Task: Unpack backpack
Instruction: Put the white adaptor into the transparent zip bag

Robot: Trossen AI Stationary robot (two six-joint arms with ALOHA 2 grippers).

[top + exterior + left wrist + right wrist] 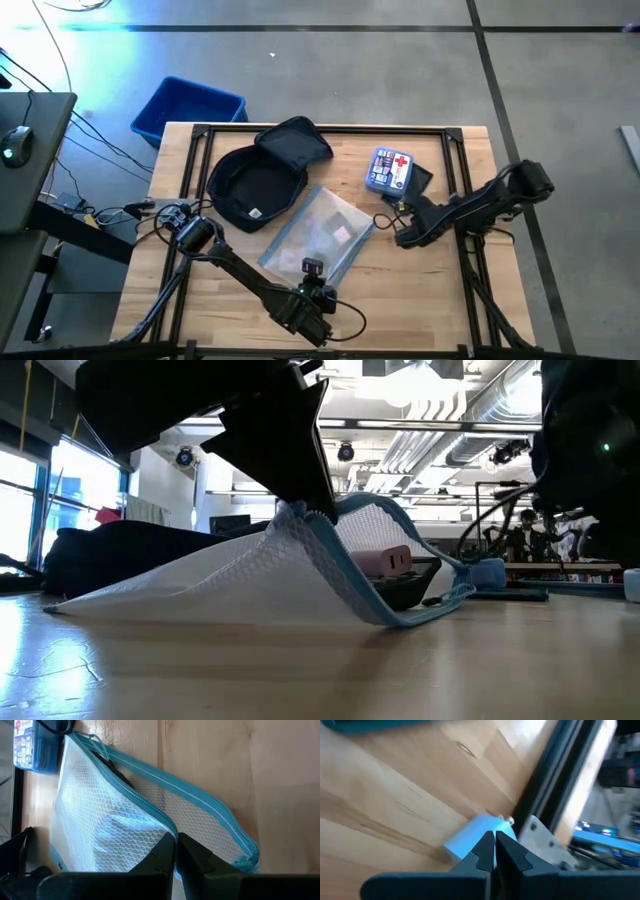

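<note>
The dark navy backpack [262, 180] lies open on the table's far left part, with no gripper on it. Beside it lies a clear mesh pouch with blue zip trim [318, 235], its mouth gaping. A pale pink item [385, 560] and a dark item show inside. My left gripper [175, 845] is shut on the pouch at its near end. My right gripper [494, 837] is shut, right of the pouch near a black frame rail. A small light-blue piece [470, 837] shows just behind its fingertips. My left gripper pinches the upper zip edge of the pouch's open mouth [167, 827] between its two fingers, one layer only. The fingers slant down from the table's near side. That edge [300, 518] is raised, and the pouch's lower side rests on the table. Whether my right gripper touches the light-blue piece, I cannot tell.
A small blue first-aid kit [390, 170] lies on a dark flat thing right of the backpack. Black frame rails [465, 200] run along the table's sides. A blue bin [188, 108] stands on the floor past the far left corner. Cables trail at the left.
</note>
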